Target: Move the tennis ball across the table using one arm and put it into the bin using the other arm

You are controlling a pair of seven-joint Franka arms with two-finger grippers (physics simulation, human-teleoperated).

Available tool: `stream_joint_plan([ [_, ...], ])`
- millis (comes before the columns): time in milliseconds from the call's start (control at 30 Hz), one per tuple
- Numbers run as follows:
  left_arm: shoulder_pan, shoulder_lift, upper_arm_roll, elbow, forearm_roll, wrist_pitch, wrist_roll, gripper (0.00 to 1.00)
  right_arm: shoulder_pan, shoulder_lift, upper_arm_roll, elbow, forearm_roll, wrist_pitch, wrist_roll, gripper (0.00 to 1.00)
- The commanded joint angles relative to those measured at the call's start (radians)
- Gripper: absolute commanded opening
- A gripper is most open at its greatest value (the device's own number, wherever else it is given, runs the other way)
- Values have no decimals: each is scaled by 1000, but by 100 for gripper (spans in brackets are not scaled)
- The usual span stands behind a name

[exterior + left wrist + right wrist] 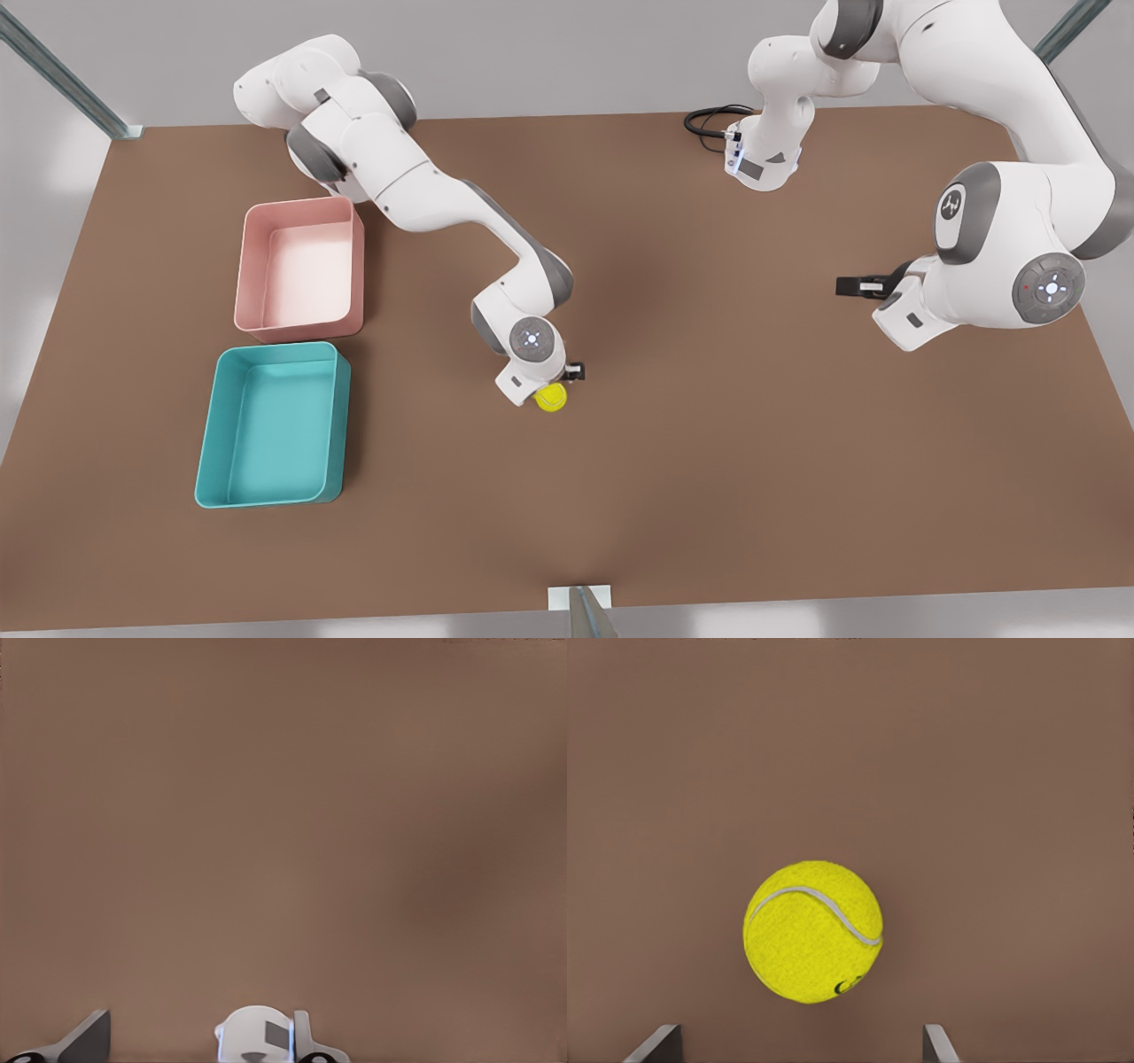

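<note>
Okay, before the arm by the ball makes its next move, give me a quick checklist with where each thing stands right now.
1. Right gripper open: ok, the two fingers stand wide apart.
2. Right gripper lined up on the tennis ball: ok, the ball sits ahead of the gap between the fingers.
3. Ball gripped: not ok, both fingers are still clear of it.
4. Ball on the table: ok, it is resting there.
5. Teal bin ready: ok, it holds nothing and sits at the front view's left beside the pink tub.
6. Left gripper out of the way: ok, it waits over bare table at the front view's right.
</note>
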Motion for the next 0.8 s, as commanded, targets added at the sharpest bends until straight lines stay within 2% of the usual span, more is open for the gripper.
stream_joint_plan([
  [0, 0, -3, 0, 0, 0, -1, -149, 100, -2, 5, -2, 0, -3, 38, 508, 100],
  [767, -1, -3, 0, 0, 0, -1, -153, 100, 5, 85, -5, 9, -34, 86, 477, 100],
])
